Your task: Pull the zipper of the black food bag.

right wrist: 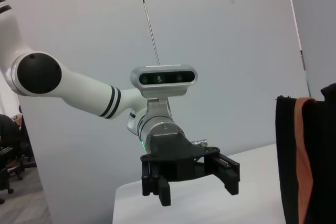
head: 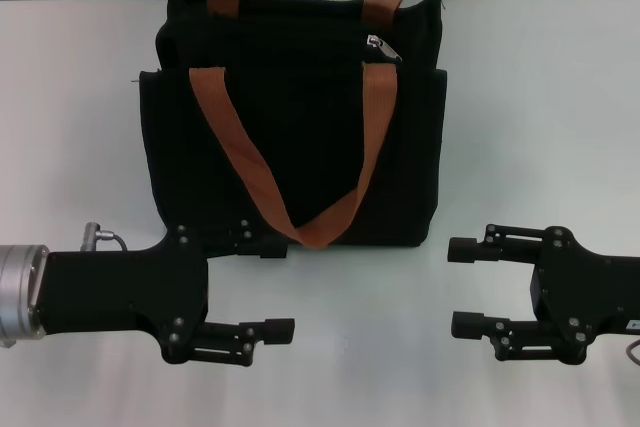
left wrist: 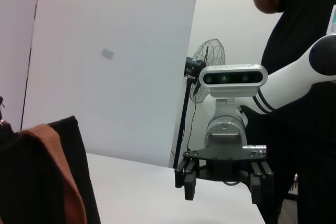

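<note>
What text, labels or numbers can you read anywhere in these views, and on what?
None can be read.
The black food bag, its zipper and its orange-brown handles carry no print.
The left pincer and right pincer, both open near the table's front edge, show no readable markings.
A white device at the edge of the left wrist view has marks too blurred to read.

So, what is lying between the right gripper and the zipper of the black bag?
In the head view, bare white table, then the black food bag side, separates the open right gripper from the zipper.
</note>
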You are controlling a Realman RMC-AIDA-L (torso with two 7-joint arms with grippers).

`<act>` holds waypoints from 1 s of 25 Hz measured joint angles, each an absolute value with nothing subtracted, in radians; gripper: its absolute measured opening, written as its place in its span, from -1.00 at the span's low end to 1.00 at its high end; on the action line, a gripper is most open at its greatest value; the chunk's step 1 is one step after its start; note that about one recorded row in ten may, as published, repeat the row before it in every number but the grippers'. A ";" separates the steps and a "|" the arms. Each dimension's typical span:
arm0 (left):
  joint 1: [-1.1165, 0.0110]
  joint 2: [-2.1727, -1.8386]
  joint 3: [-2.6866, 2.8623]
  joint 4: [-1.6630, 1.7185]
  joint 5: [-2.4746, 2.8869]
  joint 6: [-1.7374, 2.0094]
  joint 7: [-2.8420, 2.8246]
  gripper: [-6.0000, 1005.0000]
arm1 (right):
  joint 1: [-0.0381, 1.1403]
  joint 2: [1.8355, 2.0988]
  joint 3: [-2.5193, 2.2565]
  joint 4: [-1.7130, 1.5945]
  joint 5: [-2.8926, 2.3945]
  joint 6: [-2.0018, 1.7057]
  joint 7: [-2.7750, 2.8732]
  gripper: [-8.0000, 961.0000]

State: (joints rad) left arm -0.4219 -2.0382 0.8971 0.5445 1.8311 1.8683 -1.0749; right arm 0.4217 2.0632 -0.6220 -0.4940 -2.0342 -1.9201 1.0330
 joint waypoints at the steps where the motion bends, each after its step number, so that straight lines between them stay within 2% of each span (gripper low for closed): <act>1: -0.424 -2.038 0.897 0.545 1.835 1.868 -1.075 0.62 | 0.421 2.063 -0.621 -0.494 -2.034 -1.920 1.033 0.52; 13: -0.439 -2.034 0.896 0.548 1.858 1.887 -1.092 0.62 | 0.422 2.054 -0.619 -0.501 -2.031 -1.943 1.046 0.52; 25: -0.495 -2.011 0.890 0.545 1.857 1.958 -1.183 0.62 | 0.445 2.026 -0.588 -0.570 -2.027 -2.060 1.149 0.52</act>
